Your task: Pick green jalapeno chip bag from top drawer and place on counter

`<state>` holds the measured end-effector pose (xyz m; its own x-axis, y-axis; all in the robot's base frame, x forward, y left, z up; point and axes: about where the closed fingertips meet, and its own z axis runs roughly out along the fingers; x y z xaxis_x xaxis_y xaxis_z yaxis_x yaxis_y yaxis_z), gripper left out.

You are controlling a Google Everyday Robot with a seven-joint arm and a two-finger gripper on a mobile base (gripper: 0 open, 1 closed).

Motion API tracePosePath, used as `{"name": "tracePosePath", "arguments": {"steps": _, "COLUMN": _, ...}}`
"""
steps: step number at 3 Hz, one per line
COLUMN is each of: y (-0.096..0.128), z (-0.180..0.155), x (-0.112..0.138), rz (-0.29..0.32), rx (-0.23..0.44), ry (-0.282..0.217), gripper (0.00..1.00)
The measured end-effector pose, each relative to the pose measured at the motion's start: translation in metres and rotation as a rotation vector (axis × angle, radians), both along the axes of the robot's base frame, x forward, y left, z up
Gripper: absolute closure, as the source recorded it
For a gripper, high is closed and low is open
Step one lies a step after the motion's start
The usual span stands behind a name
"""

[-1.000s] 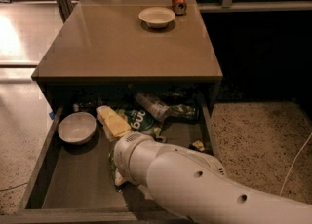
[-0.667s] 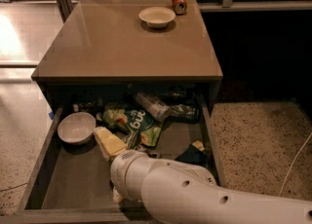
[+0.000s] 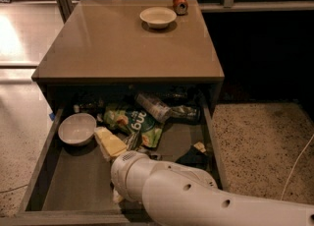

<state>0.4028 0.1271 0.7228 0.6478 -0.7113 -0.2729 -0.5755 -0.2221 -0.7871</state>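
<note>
Since 1 second ago the gripper [image 3: 109,142] has drawn back toward the front of the top drawer [image 3: 68,181], uncovering more of the green jalapeno chip bag [image 3: 142,127]. That bag lies flat on the drawer floor just beyond the gripper and to its right, white lettering up. Whether they touch, I cannot tell; the gripper is open. Left of the gripper, near it, sits 1 white bowl [image 3: 77,128]. Farther back and right lies a clear plastic bottle [image 3: 164,110]; directly right, a dark packet [image 3: 192,156]. Well beyond, on the counter [image 3: 108,48], stand another bowl [image 3: 157,16] and 1 can [image 3: 180,2].
</note>
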Motion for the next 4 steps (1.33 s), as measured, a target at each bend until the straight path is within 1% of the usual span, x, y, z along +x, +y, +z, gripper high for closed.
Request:
{"name": "tracePosePath", "arguments": {"steps": 1, "y": 0.011, "z": 0.01, "x": -0.003, "rz": 0.02, "rx": 0.037, "ry": -0.067, "gripper": 0.0}}
{"name": "tracePosePath", "arguments": {"steps": 2, "y": 0.01, "z": 0.009, "x": 0.0, "rz": 0.015, "rx": 0.046, "ry": -0.065, "gripper": 0.0}}
{"name": "tracePosePath", "arguments": {"steps": 3, "y": -0.009, "z": 0.002, "x": 0.053, "rz": -0.043, "rx": 0.098, "ry": -0.104, "gripper": 0.0}}
{"name": "tracePosePath", "arguments": {"steps": 4, "y": -0.016, "z": 0.001, "x": 0.056, "rz": -0.06, "rx": 0.094, "ry": -0.102, "gripper": 0.0}}
